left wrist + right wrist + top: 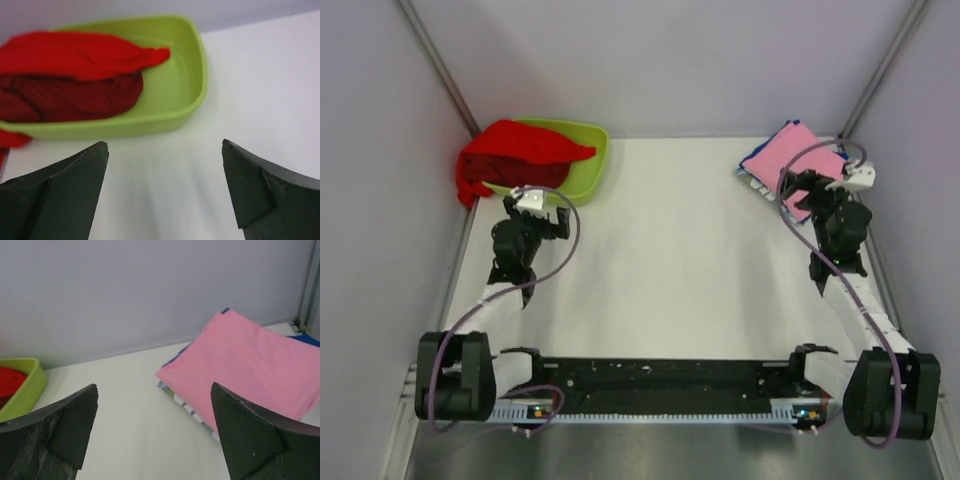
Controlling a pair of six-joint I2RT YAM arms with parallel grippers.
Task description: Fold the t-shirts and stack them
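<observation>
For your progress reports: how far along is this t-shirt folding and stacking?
Done: a folded pink t-shirt tops the stack. In hand: nothing; left gripper and right gripper show open, empty jaws. Left: the bright red t-shirt and darker red t-shirt, crumpled in the lime-green tub.

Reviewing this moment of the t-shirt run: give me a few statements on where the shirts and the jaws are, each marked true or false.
1. A bright red t-shirt lies over a darker red t-shirt in the green tub. True.
2. The left arm's jaws are shut on the bright red t-shirt. False: they stand open and empty, short of the tub.
3. A pink t-shirt tops the folded stack at the far right of the table. True.
4. A t-shirt lies spread out in the middle of the table. False: shirts show only in the tub and the stack.
5. The right arm's jaws are open. True.
</observation>
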